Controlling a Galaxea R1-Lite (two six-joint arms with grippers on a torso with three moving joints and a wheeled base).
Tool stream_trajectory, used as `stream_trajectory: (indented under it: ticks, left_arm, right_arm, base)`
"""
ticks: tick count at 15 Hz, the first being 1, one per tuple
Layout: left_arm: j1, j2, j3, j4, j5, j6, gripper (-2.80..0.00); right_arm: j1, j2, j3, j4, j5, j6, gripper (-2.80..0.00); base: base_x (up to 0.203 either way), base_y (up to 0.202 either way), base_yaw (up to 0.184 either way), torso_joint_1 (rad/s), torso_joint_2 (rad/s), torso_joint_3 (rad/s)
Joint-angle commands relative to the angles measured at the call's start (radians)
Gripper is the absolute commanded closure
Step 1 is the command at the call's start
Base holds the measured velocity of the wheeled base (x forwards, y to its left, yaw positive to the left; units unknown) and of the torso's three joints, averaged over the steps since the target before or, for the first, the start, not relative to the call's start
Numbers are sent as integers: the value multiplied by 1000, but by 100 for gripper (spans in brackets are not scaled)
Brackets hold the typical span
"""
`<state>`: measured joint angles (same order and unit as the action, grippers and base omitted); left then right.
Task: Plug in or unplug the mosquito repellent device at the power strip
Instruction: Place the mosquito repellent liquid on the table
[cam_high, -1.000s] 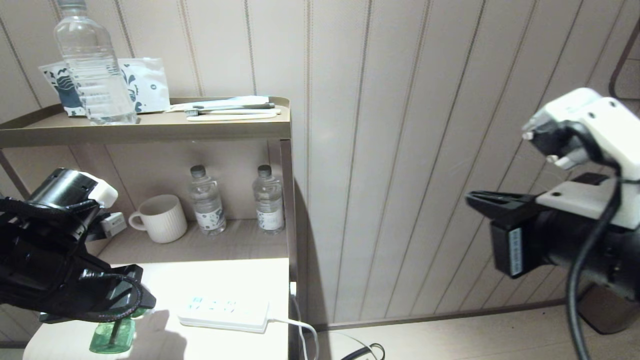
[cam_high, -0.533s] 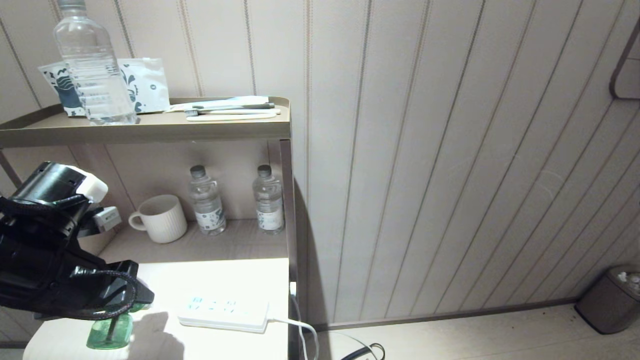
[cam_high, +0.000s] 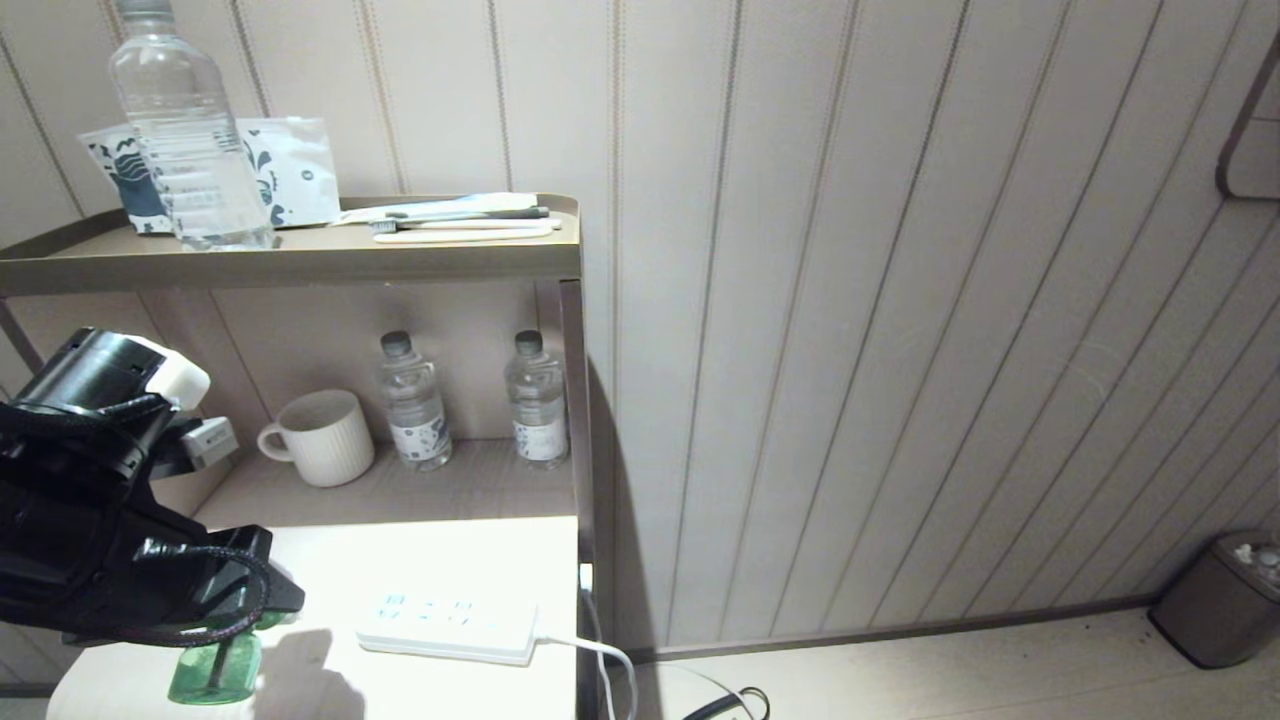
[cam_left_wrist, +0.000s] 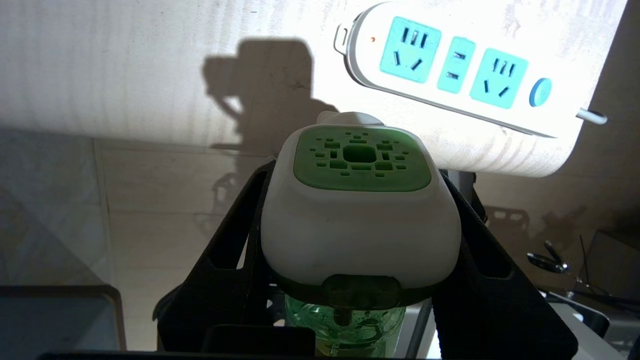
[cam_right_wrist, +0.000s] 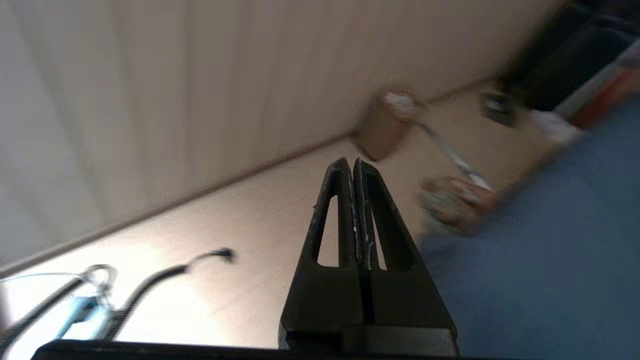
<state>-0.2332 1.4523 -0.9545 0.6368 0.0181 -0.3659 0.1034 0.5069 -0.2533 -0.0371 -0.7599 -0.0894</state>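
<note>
Above tabletop, your left gripper clamped mosquito repellent device; power strip lay to its right, apart, sockets facing up; right gripper closed, empty.

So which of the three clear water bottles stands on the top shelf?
The large water bottle, beside the printed packet. The two small labelled bottles stand on the lower shelf, next to the mug.
</note>
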Motion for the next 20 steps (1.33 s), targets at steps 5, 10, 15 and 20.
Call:
stream_trajectory:
  ticks: [5, 10, 15, 20]
  left_arm:
    - [0, 19, 0, -8, -29, -1, 0]
    - [0, 14, 13, -44, -32, 19, 0]
    - [0, 13, 71, -114, -32, 21, 0]
    - [0, -14, 108, -141, -32, 29, 0]
  right_arm:
    - [-75, -225, 178, -83, 410, 17, 0]
    - [-109, -389, 249, -38, 700, 62, 0]
    - [-103, -507, 246, 71, 766, 39, 0]
    - [-103, -507, 247, 71, 766, 54, 0]
  base:
    - [0, 0, 0, 0, 0, 0]
    - [0, 0, 0, 0, 0, 0]
    - [0, 0, 0, 0, 0, 0]
    - [0, 0, 0, 0, 0, 0]
